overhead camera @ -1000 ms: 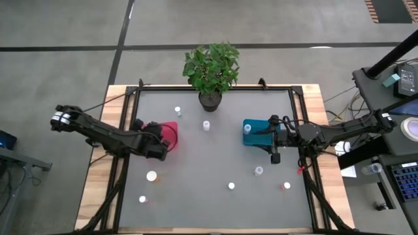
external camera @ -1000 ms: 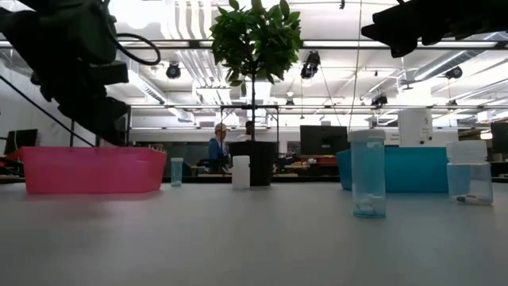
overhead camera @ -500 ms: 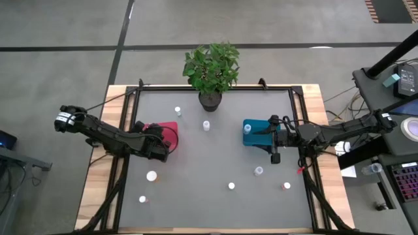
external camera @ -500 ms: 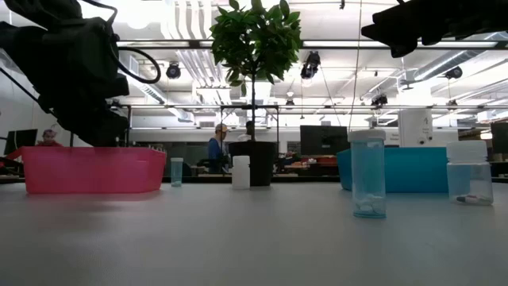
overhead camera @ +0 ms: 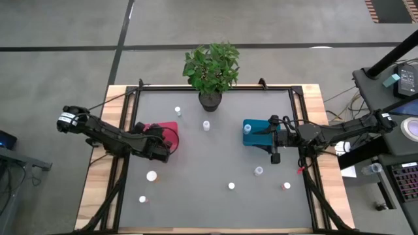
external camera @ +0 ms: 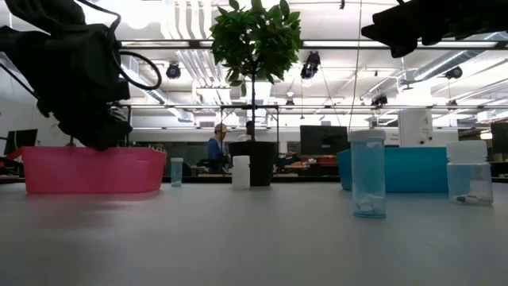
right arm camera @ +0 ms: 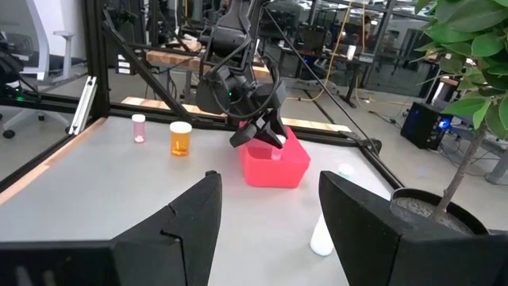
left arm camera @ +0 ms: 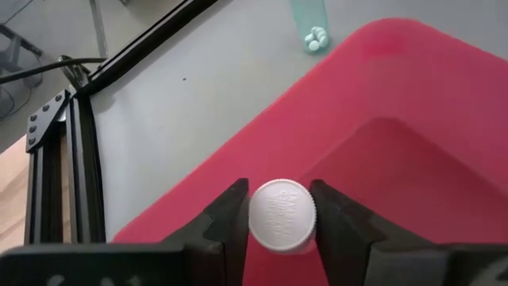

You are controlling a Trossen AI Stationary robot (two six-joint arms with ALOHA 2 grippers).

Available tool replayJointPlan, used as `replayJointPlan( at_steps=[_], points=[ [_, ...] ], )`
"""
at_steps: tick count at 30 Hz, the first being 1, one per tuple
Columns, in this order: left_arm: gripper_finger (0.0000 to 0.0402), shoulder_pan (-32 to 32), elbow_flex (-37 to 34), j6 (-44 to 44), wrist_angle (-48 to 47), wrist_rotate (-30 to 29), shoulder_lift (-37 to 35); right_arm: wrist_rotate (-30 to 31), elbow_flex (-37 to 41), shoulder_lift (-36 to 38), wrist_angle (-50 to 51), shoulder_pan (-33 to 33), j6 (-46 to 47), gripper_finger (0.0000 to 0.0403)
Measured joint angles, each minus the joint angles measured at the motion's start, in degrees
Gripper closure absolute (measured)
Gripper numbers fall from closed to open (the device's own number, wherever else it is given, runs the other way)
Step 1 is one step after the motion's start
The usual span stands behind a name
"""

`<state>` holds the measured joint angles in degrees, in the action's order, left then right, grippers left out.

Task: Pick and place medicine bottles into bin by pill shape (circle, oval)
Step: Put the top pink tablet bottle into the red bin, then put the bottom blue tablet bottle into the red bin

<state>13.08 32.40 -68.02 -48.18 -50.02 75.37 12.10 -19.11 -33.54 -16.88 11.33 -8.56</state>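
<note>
My left gripper (overhead camera: 160, 147) hangs over the red bin (overhead camera: 171, 132), shut on a medicine bottle whose white cap (left arm camera: 282, 216) shows between its fingers; the bottle's body is hidden under the cap. In the low view this gripper (external camera: 97, 135) reaches down to the red bin's rim (external camera: 91, 151). My right gripper (overhead camera: 268, 134) stays open and level above the teal-blue bin (overhead camera: 253, 137), nothing between its fingers (right arm camera: 270, 208). Loose medicine bottles stand on their bases on the table, among them one (overhead camera: 151, 175) near the left arm and one (overhead camera: 258, 171) near the right. My left gripper pinches the bottle by the sides of its white cap (left arm camera: 259, 219) between its two fingers. The fingers slant down from the table's left side. The bottle stands upright in the hold over the red bin's wall (left arm camera: 198, 199); whether it touches the bin cannot be told.
A potted plant (overhead camera: 210, 72) stands at the table's far edge. More bottles are scattered about (overhead camera: 177, 111), (overhead camera: 206, 125), (overhead camera: 231, 186), (overhead camera: 286, 186), (overhead camera: 142, 199). A white-capped bottle (overhead camera: 247, 128) lies in the teal-blue bin. A black frame (overhead camera: 124, 156) borders the table.
My left gripper has sunk with the bottle toward the red bin, coming down to the level of the bin's rim. The right arm has kept still.
</note>
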Motion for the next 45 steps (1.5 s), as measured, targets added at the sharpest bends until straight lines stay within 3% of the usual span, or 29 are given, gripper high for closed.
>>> replayJointPlan(
  at_steps=[11,20,25,28,31,35,38,41,45],
  points=[
    [0.0235,0.0,0.68,0.0,-1.42,0.57,-0.23,0.0,0.0,-0.02,0.08,0.0,0.0,0.0202],
    [0.0232,0.07,6.65,8.1,-2.37,6.71,-3.75,0.01,0.0,-0.02,0.12,0.0,-0.01,0.0202],
    [0.0233,0.17,12.12,11.57,-1.5,5.99,-6.51,0.02,0.0,0.0,0.12,0.0,-0.02,0.0202],
    [0.0233,1.25,15.15,11.92,2.96,2.27,-7.89,0.01,0.0,-0.02,0.1,0.0,-0.02,0.0202],
    [0.0233,3.63,16.21,16.05,15.55,-4.42,-9.12,0.01,0.0,0.0,0.1,0.0,-0.02,0.0202],
    [0.0233,6.75,15.58,29.09,43.2,-9.2,-9.86,0.02,0.0,0.0,-0.05,0.0,-0.02,0.0202],
    [0.0233,8.49,14.04,43.05,71.8,-7.72,-8.97,0.02,0.0,0.0,-0.08,0.0,-0.02,0.0202],
    [0.0233,8.79,12.82,56.13,100.37,-1.95,-5.54,0.06,0.0,0.0,-0.23,0.0,-0.01,0.0202],
    [0.0233,8.77,13.2,63.88,122.92,4.01,0.41,0.1,0.0,0.0,-0.59,0.0,0.33,0.0202]
  ],
)
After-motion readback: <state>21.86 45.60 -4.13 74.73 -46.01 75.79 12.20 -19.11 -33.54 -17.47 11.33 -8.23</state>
